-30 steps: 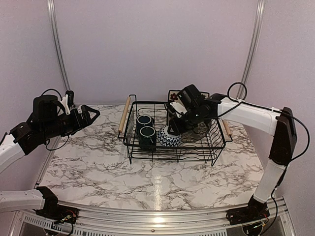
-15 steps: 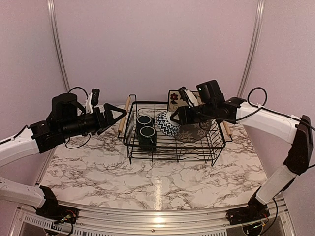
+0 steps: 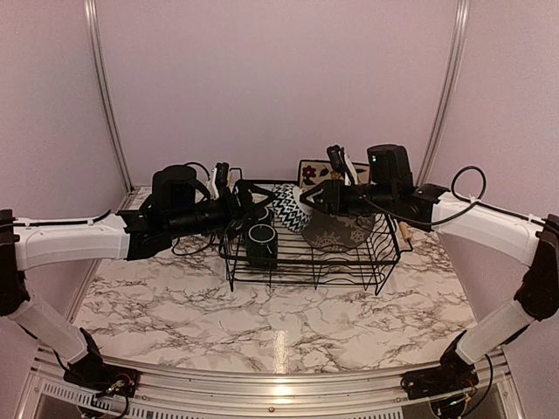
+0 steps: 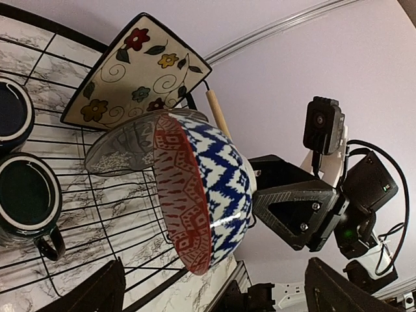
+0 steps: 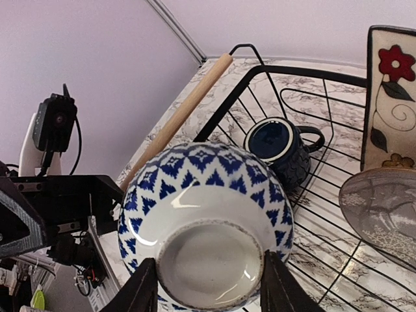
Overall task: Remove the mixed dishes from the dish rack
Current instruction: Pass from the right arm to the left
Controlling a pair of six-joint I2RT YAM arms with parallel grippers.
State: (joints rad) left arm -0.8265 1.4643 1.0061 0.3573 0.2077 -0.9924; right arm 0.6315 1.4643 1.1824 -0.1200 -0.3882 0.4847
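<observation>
From above, the right gripper [image 3: 307, 200] is clamped on the blue-and-white bowl [image 3: 286, 206]. It holds the bowl on edge above the back middle of the black wire dish rack [image 3: 349, 271], clear of the wires. The left gripper [image 3: 251, 209] reaches in from the left, its tips just beside the bowl. A dark teal mug [image 3: 260, 244] stands in the rack's left part. The round grey plate [image 3: 339, 230] leans at the right, with the square floral plate [image 3: 313, 171] at the far side. The rack sits on a marble table [image 3: 175, 305].

The left wrist camera shows its own fingers [image 4: 91, 292] spread wide apart, gripping nothing. The bowl hangs ahead of them, its reddish inside turned left. A second mug [image 4: 10, 110] stands upright beside the first.

In the right wrist camera the bowl's pale base faces the lens, pinched between both fingers [image 5: 146, 292]. Beyond it lie a mug and the rack's left wooden handle [image 5: 182, 114].
</observation>
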